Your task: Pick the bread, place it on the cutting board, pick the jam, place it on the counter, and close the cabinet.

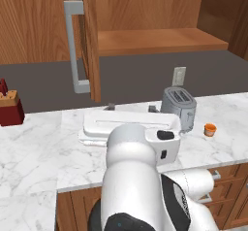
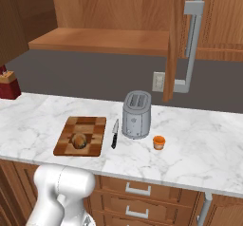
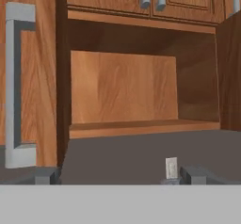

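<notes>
Dark tips of my gripper (image 3: 117,176) stood wide apart at the bottom of the hand view, holding nothing. They faced the open cabinet (image 3: 124,91), whose bare shelf (image 3: 141,126) lay straight ahead and a little above them. Its door (image 3: 28,77) stood swung out at my left, the grey bar handle (image 3: 13,86) running upright. Below, on the counter (image 2: 199,139), the jam (image 2: 159,142) sat upright just right of the toaster (image 2: 136,115). A knife (image 2: 114,134) lay between toaster and board (image 2: 92,125), its long axis running front to back. The bread (image 2: 79,140) rested on the board, near its middle. A red knife block (image 2: 8,85) stood far left.
</notes>
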Available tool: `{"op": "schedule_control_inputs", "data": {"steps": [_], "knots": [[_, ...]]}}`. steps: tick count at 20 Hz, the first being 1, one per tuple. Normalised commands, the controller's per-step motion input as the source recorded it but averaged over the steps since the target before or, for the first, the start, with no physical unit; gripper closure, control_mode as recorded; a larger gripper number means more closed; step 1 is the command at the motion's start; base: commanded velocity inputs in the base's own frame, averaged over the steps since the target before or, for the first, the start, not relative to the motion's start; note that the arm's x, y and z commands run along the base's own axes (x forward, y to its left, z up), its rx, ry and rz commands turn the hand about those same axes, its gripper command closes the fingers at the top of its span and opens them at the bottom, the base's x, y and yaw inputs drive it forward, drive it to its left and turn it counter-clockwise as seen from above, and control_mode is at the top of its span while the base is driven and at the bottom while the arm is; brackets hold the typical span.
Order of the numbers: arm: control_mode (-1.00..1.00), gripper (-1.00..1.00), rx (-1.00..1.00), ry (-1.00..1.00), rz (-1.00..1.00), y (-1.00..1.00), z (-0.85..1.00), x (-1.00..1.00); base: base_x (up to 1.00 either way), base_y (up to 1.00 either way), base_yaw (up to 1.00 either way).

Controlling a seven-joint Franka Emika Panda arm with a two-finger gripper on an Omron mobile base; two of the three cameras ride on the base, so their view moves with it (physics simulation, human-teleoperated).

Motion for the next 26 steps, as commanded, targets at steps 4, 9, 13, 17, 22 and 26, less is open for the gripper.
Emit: {"op": "schedule_control_inputs", "data": {"steps": [4,9,13,17,22,26], "knots": [[-1.00,-1.00,0.00,-0.03,-0.15,0.48,0.00,0.01,0.00,0.00,0.00],[-1.00,-1.00,0.00,0.00,-0.09,0.39,0.11,0.11,0.00,0.00,0.00],[-1.00,-1.00,0.00,0.00,-0.04,0.31,0.11,0.31,0.00,0.00,0.00],[-1.00,-1.00,0.00,0.00,-0.03,0.30,0.04,0.38,0.00,0.00,0.00],[-1.00,-1.00,0.00,0.00,-0.02,0.29,0.00,0.42,0.00,0.00,0.00],[-1.00,-1.00,0.00,0.00,-0.03,0.28,0.00,0.45,0.00,0.00,0.00]]}}
